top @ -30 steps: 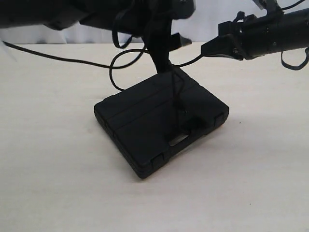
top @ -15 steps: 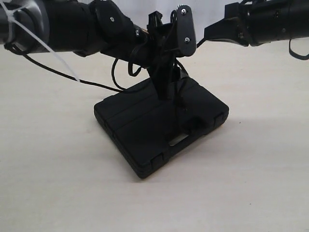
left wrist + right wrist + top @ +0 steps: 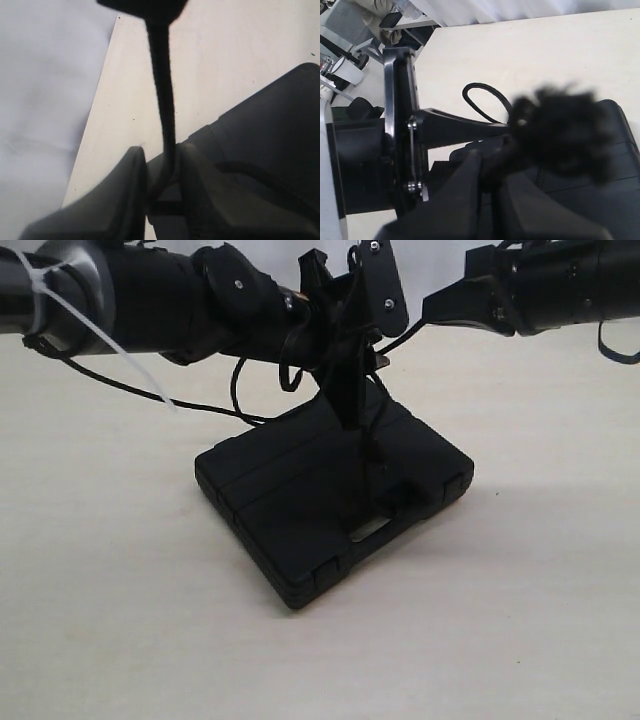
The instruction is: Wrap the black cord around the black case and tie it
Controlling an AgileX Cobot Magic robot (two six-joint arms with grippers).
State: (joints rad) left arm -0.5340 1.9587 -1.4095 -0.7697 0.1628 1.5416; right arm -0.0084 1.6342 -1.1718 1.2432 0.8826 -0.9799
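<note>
Exterior view: black case (image 3: 300, 510) lies flat on the counter (image 3: 120, 590), approx centre, lid up, handle slot twd the camera. Left gripper (image 3: 350, 412) reaches in from the left & points down over the case's far edge. Right gripper (image 3: 432, 312) hangs higher, off to the right, well above the counter. Black cord (image 3: 405, 337) runs nearly straight from the right gripper's tip across to the left gripper, then drops onto the lid twd the handle. Left wrist view: cord (image 3: 167, 115) passes straight btwn the two fingers (image 3: 125, 195), jaws narrow w/ the strand close against one side; can't tell if it's actually pinched. Case (image 3: 280, 130) sits just beyond. Right wrist view: right gripper's jaws are closed on the cord near its frayed end (image 3: 560, 135), which sticks out past the fingertips as a blurred tuft above the case (image 3: 620, 190). A loop of cord lies on the counter behind.
</note>
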